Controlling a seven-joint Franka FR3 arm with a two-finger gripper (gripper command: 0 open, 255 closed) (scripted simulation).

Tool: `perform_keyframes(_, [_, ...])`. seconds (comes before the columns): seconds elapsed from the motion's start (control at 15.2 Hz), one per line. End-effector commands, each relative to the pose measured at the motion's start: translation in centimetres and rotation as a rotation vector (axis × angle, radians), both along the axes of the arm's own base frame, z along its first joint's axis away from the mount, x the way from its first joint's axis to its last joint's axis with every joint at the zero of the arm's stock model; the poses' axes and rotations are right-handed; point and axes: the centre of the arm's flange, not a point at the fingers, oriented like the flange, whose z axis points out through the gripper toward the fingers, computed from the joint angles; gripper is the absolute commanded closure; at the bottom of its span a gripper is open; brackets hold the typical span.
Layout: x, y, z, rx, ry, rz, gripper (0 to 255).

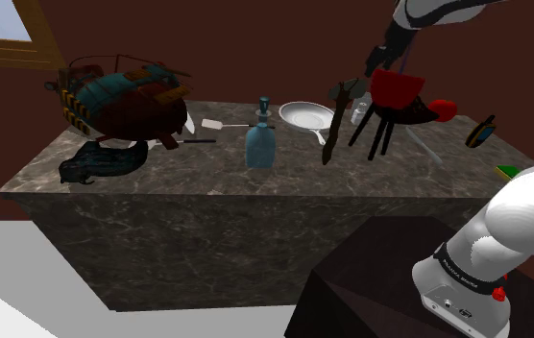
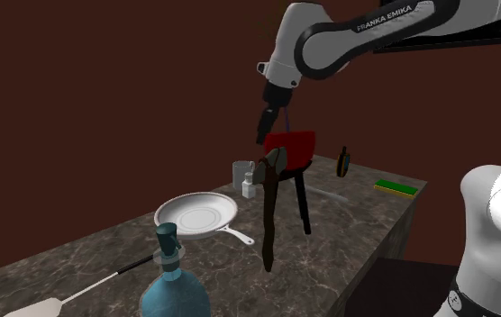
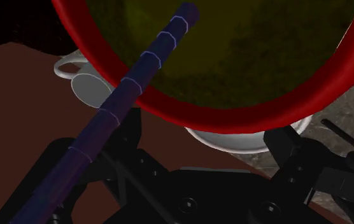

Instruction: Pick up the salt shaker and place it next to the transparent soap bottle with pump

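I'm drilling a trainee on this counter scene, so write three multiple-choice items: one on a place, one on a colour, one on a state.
1. In the shoulder view, the white frying pan lies:
A) between the soap bottle and the red bowl on black legs
B) left of the bottle
C) on the floor

2. The soap bottle is:
A) red
B) blue
C) yellow

3. The soap bottle:
A) lies on its side
B) floats above the counter
C) stands upright on the counter

Key:
1 A, the pan sits between the two.
2 B, its body is see-through blue.
3 C, its base is on the counter with the pump on top.
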Motion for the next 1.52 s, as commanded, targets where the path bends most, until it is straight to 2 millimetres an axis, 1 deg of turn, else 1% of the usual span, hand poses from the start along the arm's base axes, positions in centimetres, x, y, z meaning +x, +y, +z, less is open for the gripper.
perform_keyframes(0.0, [-1.1, -1.4, -5.0, 0.088, 0.265, -0.024, 0])
perform_keyframes(0.99, [10.0, -14.8, -13.6, 0.082, 0.237, 0.015, 0])
perform_keyframes(1.45, [10.2, -15.2, -17.3, 0.082, 0.237, 0.015, 0])
